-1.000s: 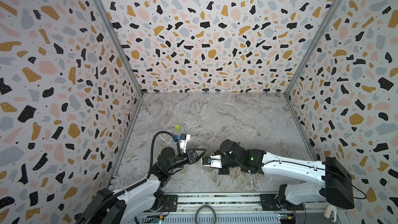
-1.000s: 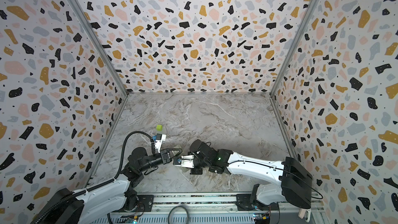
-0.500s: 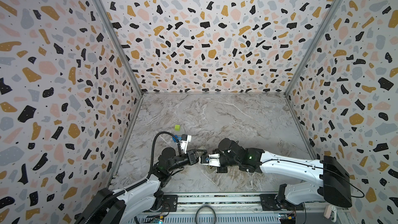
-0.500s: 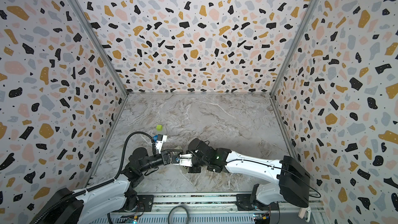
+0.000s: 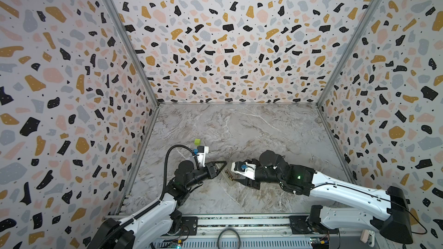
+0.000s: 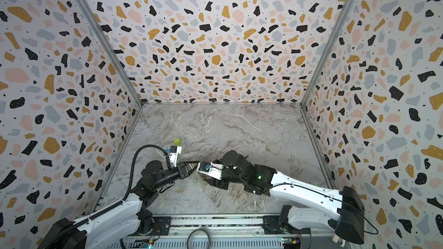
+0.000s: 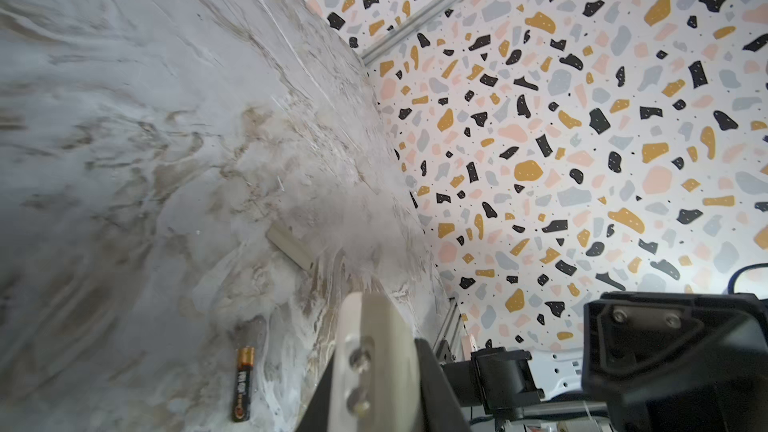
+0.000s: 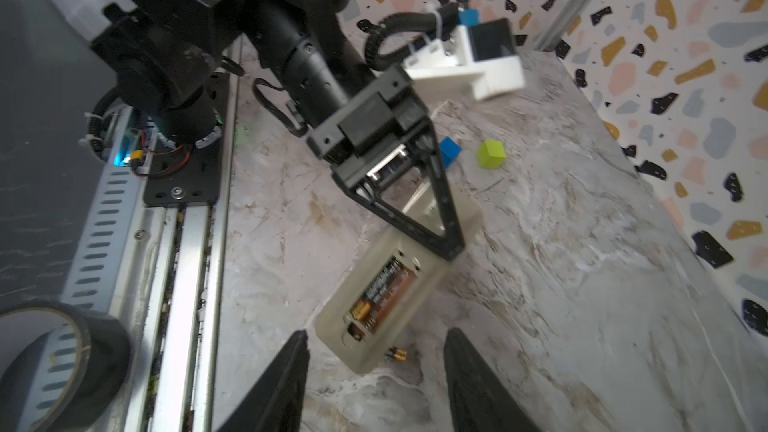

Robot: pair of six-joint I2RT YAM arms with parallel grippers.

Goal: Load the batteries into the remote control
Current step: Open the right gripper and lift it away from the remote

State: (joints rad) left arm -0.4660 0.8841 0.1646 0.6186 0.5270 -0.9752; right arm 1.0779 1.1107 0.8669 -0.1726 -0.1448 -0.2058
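My left gripper (image 5: 221, 167) is shut on one end of the beige-white remote control (image 8: 419, 251), which tilts back-up over the marble floor. Its open compartment holds one battery (image 8: 384, 290), dark and copper. A second battery (image 8: 397, 354) lies on the floor, partly under the remote's free end; it also shows in the left wrist view (image 7: 242, 384). My right gripper (image 8: 374, 371) stands open just short of that end, nothing between its fingers (image 8: 286, 384). In both top views the two grippers meet at the front middle, with the remote (image 6: 200, 176) between them.
A green cube (image 5: 197, 142) and a blue cube (image 8: 451, 151) sit behind the left gripper near the left wall. A flat beige cover piece (image 7: 289, 248) lies on the floor. A tape roll (image 8: 62, 363) rests by the front rail (image 8: 199, 268).
The right gripper was shut a second ago and now stands open. It lifted up and away from the remote held by the left gripper. The left gripper has kept its grip.
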